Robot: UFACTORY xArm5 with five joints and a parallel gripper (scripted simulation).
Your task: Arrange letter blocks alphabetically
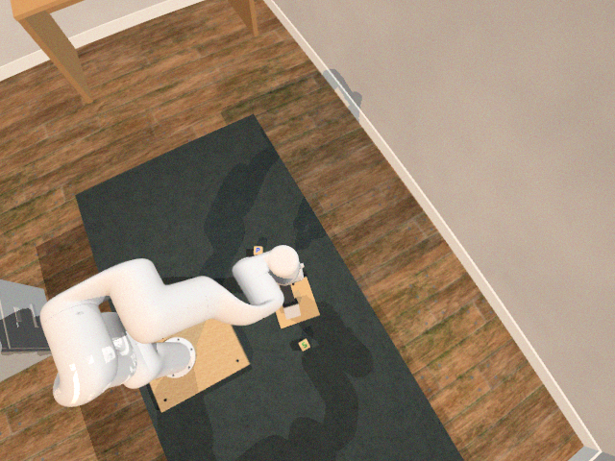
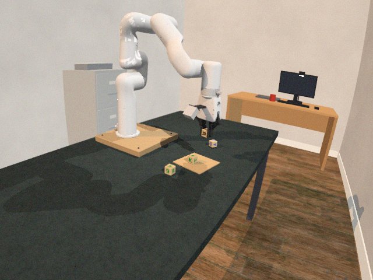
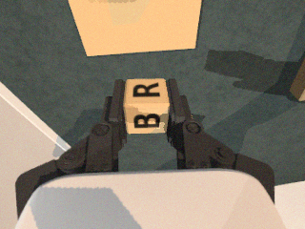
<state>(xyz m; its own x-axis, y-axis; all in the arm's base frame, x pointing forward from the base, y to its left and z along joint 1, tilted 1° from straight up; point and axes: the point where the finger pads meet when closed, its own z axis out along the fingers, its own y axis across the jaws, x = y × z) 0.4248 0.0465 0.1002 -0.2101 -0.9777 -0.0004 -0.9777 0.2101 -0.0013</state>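
Gripper (image 2: 207, 132) (image 3: 146, 93) seen raised above tabletop (image 1: 188, 218) (image 2: 120, 238) (image 3: 71, 91); passage sideways narrowed by the black-lettered B/R block (image 2: 204, 132) (image 3: 146, 106) gripped between the fingers. Low obstacle noted near the mat (image 1: 310, 298) (image 2: 208, 163) (image 3: 143, 35): blue-lettered P block (image 1: 258, 250) (image 2: 213, 143). Mat partly occupied by green-lettered K block (image 2: 192, 158); room left beside it, away from the wooden base board (image 1: 223, 347) (image 2: 159, 139). Another mat side flanked by green-lettered S block (image 1: 304, 344) (image 2: 169, 169), a tabletop gap between.

A wooden cube lettered B and R in black (image 2: 204, 132) (image 3: 146, 106) is held between the tool's fingers, above the tabletop (image 2: 120, 241); a green-marked wooden cube (image 2: 192, 158) is borne by the flat tan square mat (image 1: 308, 303) (image 2: 207, 164) (image 3: 138, 29).
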